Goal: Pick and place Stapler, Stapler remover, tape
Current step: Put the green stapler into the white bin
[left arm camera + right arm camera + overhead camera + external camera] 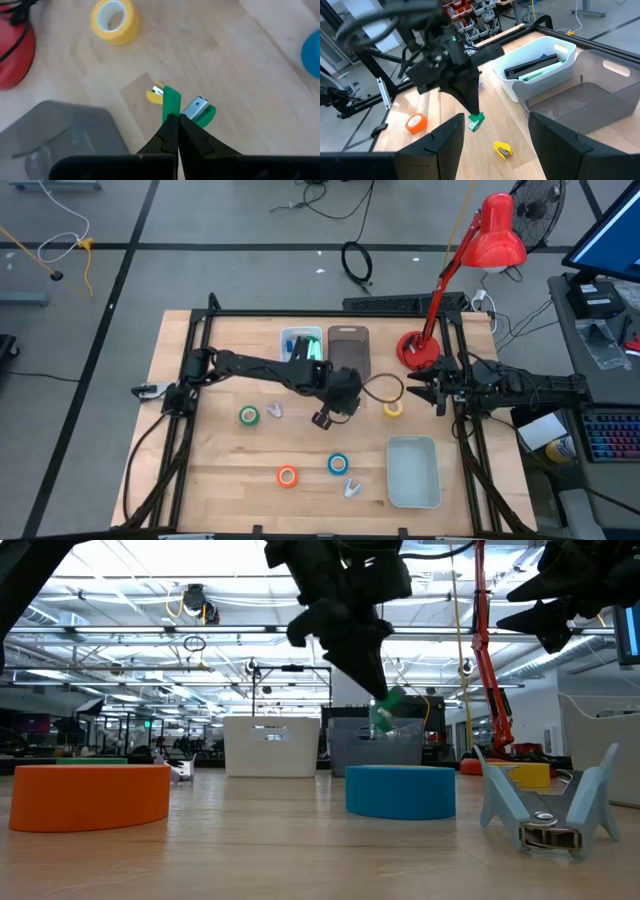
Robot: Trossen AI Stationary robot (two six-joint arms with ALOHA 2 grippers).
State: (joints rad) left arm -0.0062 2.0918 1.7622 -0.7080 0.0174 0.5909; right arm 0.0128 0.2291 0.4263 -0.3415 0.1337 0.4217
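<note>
My left gripper [177, 120] hangs over the table's middle [325, 416], shut on a green staple remover [192, 107]. A yellow staple remover [156, 93] lies on the wood right below it. Another pale staple remover [350, 487] stands near the front, and one more [272, 410] lies by the green tape [248, 415]. Yellow tape [393, 408], blue tape [338, 464] and orange tape [287, 475] lie flat on the table. A stapler [532, 66] lies inside the white bin [300, 345]. My right gripper [418, 385] waits open at the right side, touching nothing. My left gripper pinches the green staple remover by one green wing [171, 104] between the ends of its two fingers, coming down at a slant from above. The remover is lifted clear of the table and hangs below the fingertips [385, 712], its metal jaw showing beside them.
A grey bin [348, 348] stands beside the white bin at the far middle. A pale tray [413, 470] sits at the near right. A red desk lamp [415, 348] stands at the far right, my left arm's cable looping near the yellow tape. Bare wood lies at the near left.
</note>
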